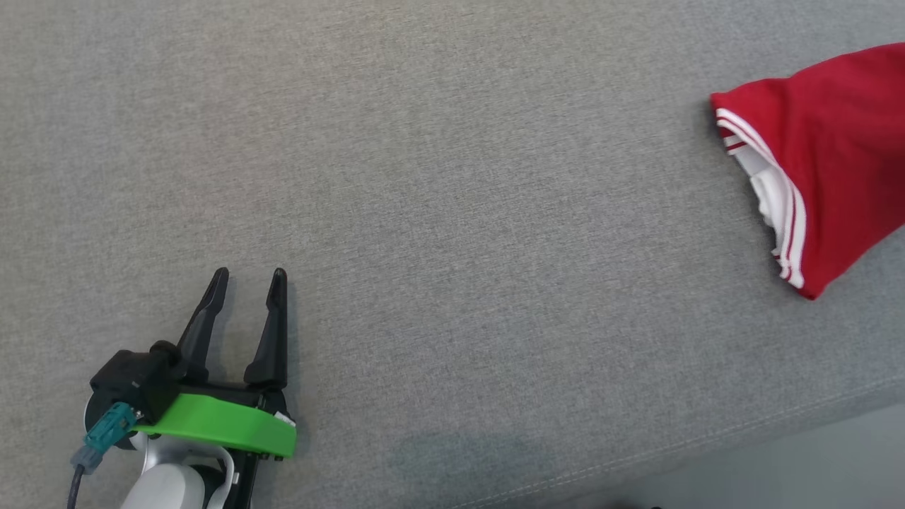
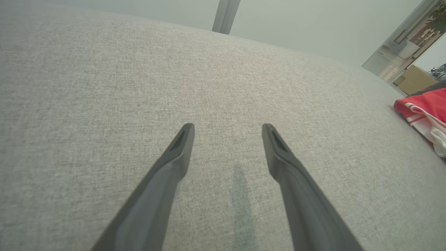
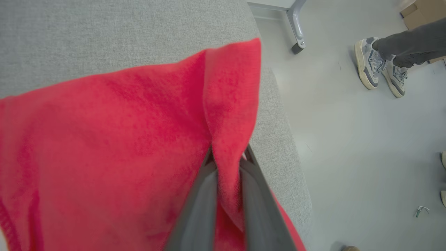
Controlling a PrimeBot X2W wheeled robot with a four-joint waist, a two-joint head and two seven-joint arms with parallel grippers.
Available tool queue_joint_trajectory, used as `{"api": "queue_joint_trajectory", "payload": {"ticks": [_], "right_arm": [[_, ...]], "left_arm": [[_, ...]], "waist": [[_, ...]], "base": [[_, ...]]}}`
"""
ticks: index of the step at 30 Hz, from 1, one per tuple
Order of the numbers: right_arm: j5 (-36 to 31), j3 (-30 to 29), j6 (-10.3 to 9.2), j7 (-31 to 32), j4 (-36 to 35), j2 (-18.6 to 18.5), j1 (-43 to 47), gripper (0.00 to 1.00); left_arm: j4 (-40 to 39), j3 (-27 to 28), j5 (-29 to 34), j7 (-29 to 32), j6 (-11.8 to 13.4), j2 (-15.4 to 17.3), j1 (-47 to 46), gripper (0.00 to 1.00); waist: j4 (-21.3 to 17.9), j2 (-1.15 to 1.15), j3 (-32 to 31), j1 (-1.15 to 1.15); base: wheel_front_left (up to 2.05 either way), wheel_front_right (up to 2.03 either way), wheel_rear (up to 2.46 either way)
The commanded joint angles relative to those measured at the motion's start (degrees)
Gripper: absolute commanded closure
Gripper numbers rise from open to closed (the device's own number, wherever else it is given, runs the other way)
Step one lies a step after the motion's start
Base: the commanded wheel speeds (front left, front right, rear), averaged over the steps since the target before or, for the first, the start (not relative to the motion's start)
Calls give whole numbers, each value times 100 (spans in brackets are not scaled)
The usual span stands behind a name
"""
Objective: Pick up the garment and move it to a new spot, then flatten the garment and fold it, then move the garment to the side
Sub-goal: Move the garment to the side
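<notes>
Red garment (image 3: 122,132) pinched by the right gripper (image 3: 228,155) at the right edge of the desk (image 1: 452,177).
A raised fold of red cloth is clamped between the closed fingers (image 3: 198,209) of the right gripper, and the rest of the garment is spread over the grey desk at its far right, where a white-striped hem (image 1: 781,205) is seen. The left gripper (image 1: 250,276) is held at the near left over bare desk, its fingers spread apart, well apart from the garment. A person's shoes (image 3: 369,66) are seen on the floor (image 3: 348,146) beyond the desk.

Garment (image 1: 834,141): showing red, with white stripes at the edge.
Fabric surface (image 1: 424,177): showing plain grey weave.
Left gripper (image 1: 251,272): showing black fingers, green band.
Shoes (image 3: 379,68): showing grey and cream.
</notes>
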Motion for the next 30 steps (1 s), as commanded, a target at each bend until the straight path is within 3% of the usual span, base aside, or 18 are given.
{"api": "queue_joint_trajectory", "payload": {"ticks": [1, 7, 15, 16, 17, 18, 24, 30], "right_arm": [[-155, -98, -7, -15, 133, -76, -127, 100], [-729, -594, -8, -96, 636, -167, -267, 100], [-1580, -1484, -9, -361, 954, 9, -238, 100], [-1722, -1669, -9, -407, 982, 66, -207, 70], [-1890, -1877, -9, -477, 990, 90, -184, 12], [-2091, -2093, -9, -526, 997, 122, -152, 0], [-3070, -3130, -8, -729, 785, 532, 78, 0], [-3229, -3534, -8, -1381, 208, 1099, 280, 0]], "left_arm": [[-18, 29, 3, -32, 25, 22, -43, 0], [-31, 40, -20, -75, 46, 44, -19, 0], [-84, 43, -11, -27, 53, 112, -107, 0], [-93, 49, -13, -28, 61, 121, -112, 0], [-99, 57, -12, -25, 73, 131, -107, 0], [-101, 60, -12, -22, 75, 142, -99, 0], [-51, 74, -41, -58, 100, 154, -10, 0], [74, 52, -104, -171, 88, 44, 118, 0]], "waist": [[256, 0, 133, 0], [392, 0, 238, 0], [456, 0, 393, 0], [461, 0, 408, 0], [465, 0, 422, 0], [471, 0, 428, 0], [482, 0, 232, 0], [484, 0, -218, 0]], "base": [[0, 0, 0], [0, 0, 0], [0, 0, 0], [0, 0, 0], [0, 0, 0], [0, 0, 0], [0, 0, 0], [0, 0, 0]]}}
